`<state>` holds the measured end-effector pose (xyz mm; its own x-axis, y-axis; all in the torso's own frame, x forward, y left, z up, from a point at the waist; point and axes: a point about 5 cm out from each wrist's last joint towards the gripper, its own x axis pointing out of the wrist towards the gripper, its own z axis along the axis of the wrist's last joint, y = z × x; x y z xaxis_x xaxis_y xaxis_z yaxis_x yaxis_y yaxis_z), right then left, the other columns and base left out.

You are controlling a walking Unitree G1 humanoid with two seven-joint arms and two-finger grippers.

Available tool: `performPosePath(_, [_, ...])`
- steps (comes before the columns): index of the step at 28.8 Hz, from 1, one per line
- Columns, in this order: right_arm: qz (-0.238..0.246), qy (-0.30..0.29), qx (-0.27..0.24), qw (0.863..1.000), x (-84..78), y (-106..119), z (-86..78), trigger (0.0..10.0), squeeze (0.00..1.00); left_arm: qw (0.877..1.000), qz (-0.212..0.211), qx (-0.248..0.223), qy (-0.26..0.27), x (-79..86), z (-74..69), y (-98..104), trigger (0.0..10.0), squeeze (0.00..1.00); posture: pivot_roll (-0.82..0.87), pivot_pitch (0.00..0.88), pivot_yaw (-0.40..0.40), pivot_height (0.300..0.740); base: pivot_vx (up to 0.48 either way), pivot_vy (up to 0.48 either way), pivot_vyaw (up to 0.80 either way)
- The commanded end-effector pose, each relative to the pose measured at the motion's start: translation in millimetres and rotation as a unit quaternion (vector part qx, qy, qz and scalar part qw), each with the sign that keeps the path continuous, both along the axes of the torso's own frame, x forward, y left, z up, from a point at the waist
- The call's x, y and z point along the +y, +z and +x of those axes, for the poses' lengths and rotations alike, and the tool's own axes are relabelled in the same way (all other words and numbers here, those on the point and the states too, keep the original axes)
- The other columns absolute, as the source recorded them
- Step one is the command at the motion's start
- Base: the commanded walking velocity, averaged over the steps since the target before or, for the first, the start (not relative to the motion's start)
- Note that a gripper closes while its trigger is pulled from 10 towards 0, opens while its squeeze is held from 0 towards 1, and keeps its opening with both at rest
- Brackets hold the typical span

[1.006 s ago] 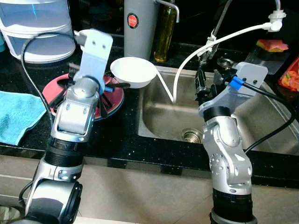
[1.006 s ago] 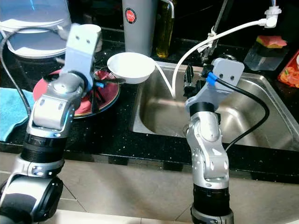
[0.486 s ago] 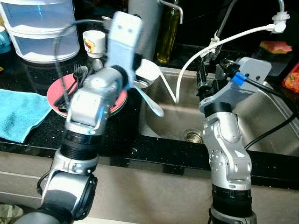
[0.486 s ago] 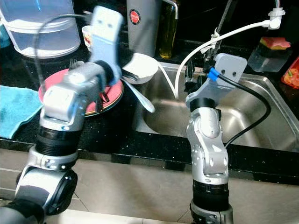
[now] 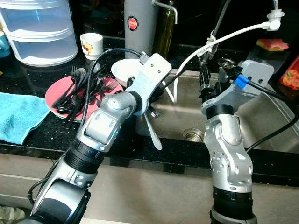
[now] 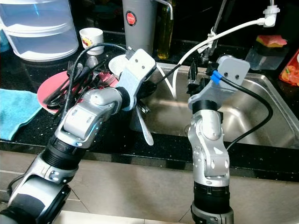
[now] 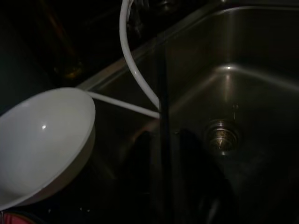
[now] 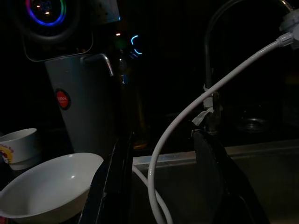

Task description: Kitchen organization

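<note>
A blue towel [image 5: 16, 116] lies flat at the left of the dark surface [image 5: 46, 137], probably as a drying spot. Beside it, a pink plate [image 5: 58, 95] carries a heap of black cutlery [image 5: 77, 91], gathered there for sorting. A white bowl [image 5: 126, 70] sits at the sink's far-left corner.

The left gripper [image 5: 152, 109] is reached across to the edge of the sink [image 5: 261, 121], and a pale spoon [image 5: 153, 133] is held in its jaws, bowl end hanging down over the rim; the grip itself is hidden behind the wrist, so this is judged from how the spoon hangs. It appears to be carried toward the basin for washing.

The right gripper [image 5: 210, 79] is held over the sink by the white hose [image 5: 219, 37], its jaws spread apart and empty.

A second ago the left arm was over the plate, with the cutlery at its jaws; the bowl rests apart from it.
</note>
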<state>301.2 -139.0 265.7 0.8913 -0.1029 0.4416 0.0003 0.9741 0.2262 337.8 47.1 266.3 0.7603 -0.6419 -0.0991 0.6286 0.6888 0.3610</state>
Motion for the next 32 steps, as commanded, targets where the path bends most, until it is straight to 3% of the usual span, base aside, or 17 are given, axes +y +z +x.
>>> performPosePath(1, [0.005, -0.007, -0.004, 1.000, -2.3, -1, -2.5, 10.0, 0.00, 0.999, -0.009, -0.033, 0.001, 0.6, 1.7, 8, 10.0, 1.00, 0.23, 0.000, -0.027, 0.740, 0.000, 0.000, 0.00])
performPosePath(3, [0.006, -0.007, -0.005, 1.000, -1.3, 0, -2.6, 10.0, 0.00, 0.998, -0.032, -0.053, 0.003, 0.8, 2.3, 17, 10.0, 1.00, 0.23, 0.000, -0.026, 0.740, 0.000, 0.000, 0.00])
performPosePath(4, [0.006, -0.007, -0.006, 1.000, -1.4, 0, -2.6, 10.0, 0.00, 0.997, -0.044, -0.059, 0.002, 0.9, 2.1, 21, 10.0, 0.00, 0.23, 0.000, -0.026, 0.740, 0.000, 0.000, 0.00])
performPosePath(11, [0.000, -0.012, -0.003, 1.000, -5.0, 0, -3.6, 10.0, 0.00, 0.996, -0.064, -0.058, 0.018, 5.6, 5.0, 26, 10.0, 0.00, 0.22, 0.001, -0.029, 0.740, 0.000, 0.000, 0.00])
performPosePath(14, [-0.004, -0.011, 0.002, 1.000, -5.8, -2, -4.0, 10.0, 0.00, 0.997, -0.059, -0.032, 0.031, 9.2, 7.8, 22, 10.0, 0.00, 0.21, 0.005, -0.041, 0.740, 0.000, 0.000, 0.00])
performPosePath(17, [-0.008, -0.008, 0.004, 1.000, -5.5, -2, -3.7, 10.0, 0.00, 0.995, -0.045, -0.002, 0.084, 16.0, 15.7, 13, 10.0, 0.00, 0.20, 0.000, -0.049, 0.740, 0.000, 0.000, 0.00])
performPosePath(23, [-0.009, -0.005, 0.001, 1.000, -4.0, -1, -2.5, 10.0, 0.00, 0.972, -0.063, 0.009, 0.228, 45.3, 35.6, 13, 10.0, 0.00, 0.20, 0.000, -0.048, 0.740, 0.000, 0.000, 0.00])
performPosePath(30, [-0.011, -0.003, 0.001, 1.000, -2.7, -1, -2.7, 10.0, 0.00, 0.958, -0.083, 0.018, 0.272, 56.7, 39.4, 15, 10.0, 0.00, 0.20, 0.000, -0.044, 0.740, 0.000, 0.000, 0.00])
performPosePath(32, [-0.011, -0.004, 0.003, 1.000, -3.4, -2, -2.9, 10.0, 0.00, 0.947, -0.097, 0.025, 0.304, 64.6, 41.8, 16, 10.0, 0.00, 0.20, 0.000, -0.050, 0.740, 0.000, 0.000, 0.00])
